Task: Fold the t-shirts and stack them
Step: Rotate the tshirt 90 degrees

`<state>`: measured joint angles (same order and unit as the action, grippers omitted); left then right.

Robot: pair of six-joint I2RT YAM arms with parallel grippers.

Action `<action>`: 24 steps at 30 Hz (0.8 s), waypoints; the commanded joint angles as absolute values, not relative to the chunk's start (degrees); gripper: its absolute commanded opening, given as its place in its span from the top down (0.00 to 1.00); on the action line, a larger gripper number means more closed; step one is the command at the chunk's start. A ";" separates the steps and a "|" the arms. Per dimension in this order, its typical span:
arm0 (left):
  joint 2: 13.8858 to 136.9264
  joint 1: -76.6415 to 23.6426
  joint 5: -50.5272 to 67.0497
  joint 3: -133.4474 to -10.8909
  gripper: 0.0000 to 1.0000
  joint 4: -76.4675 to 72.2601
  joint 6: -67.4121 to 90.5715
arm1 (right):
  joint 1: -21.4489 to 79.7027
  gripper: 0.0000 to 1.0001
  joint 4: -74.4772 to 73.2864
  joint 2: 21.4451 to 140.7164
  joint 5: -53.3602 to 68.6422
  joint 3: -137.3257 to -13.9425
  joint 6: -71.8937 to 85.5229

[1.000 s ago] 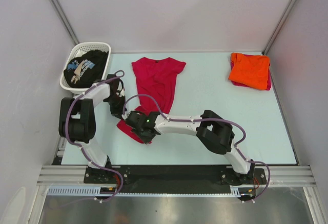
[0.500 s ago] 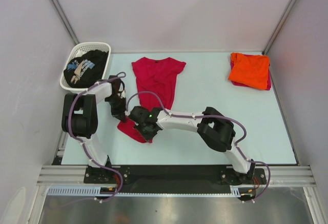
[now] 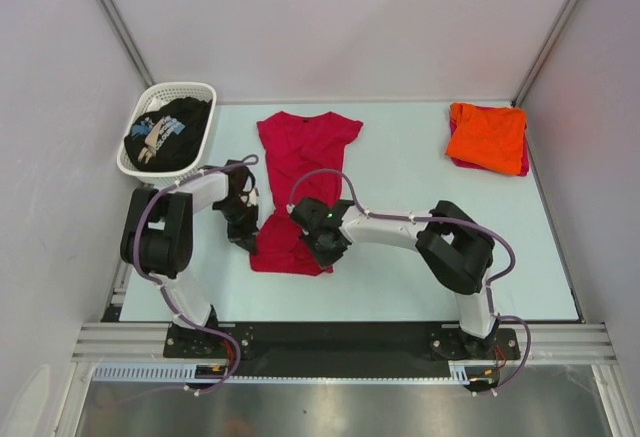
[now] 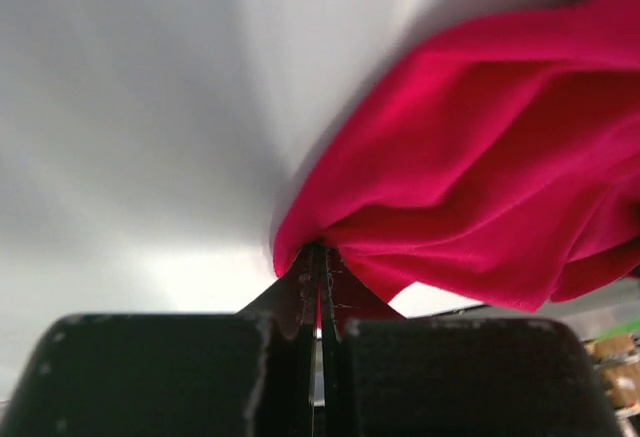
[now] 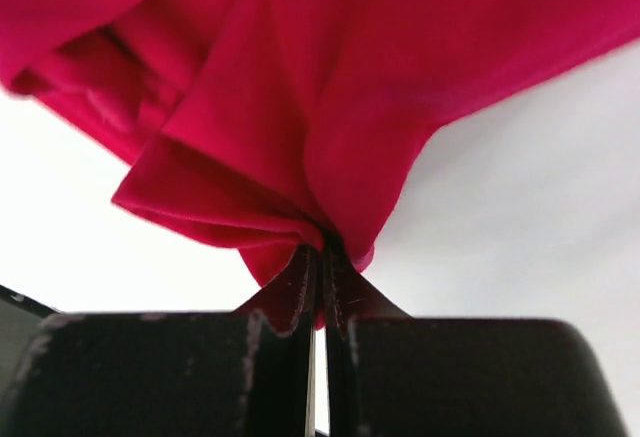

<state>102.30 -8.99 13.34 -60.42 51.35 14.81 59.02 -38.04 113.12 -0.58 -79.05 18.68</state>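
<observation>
Red t-shirt (image 3: pixel 303 152): lies on the tabletop (image 3: pixel 400 267) left of centre, with collar and sleeves toward the far edge and the near hem gathered between the two pincers.
Left pincer (image 4: pixel 318 257): closed tight on a pinch of red cloth at the hem's left side — the fabric fans up and to the right from the tips.
Right pincer (image 5: pixel 321 252): clamped on a fold of the same hem at its right side, with pleats spreading from the tips.
Orange t-shirt (image 3: pixel 487 135): folded square at the far right corner, well apart from the red one — a sliver of pinkish-red cloth shows under its right edge.
Black t-shirt (image 3: pixel 165 132): crumpled inside the white basket (image 3: pixel 180 87) at the far left, pale blue-white print facing up.
Arms: both reach in low toward the hem, and the right one stretches across from its base.
</observation>
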 commanded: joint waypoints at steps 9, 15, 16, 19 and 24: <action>95.19 -17.75 15.56 -52.30 1.00 52.38 18.02 | 65.56 1.00 -51.06 106.35 5.00 -71.10 20.56; 90.18 -18.02 15.38 -46.86 1.00 53.17 18.02 | 68.90 1.00 -53.08 105.56 9.22 -71.10 22.94; 89.39 -18.10 15.64 -46.24 1.00 53.17 18.10 | 69.60 1.00 -53.70 105.30 9.14 -71.10 23.20; 87.19 -18.72 16.35 -43.86 0.93 53.43 18.19 | 70.40 0.96 -54.40 105.12 8.18 -70.32 24.43; 79.13 -19.34 14.95 -46.56 0.00 56.07 18.90 | 70.84 0.48 -57.29 101.18 0.81 -70.49 26.53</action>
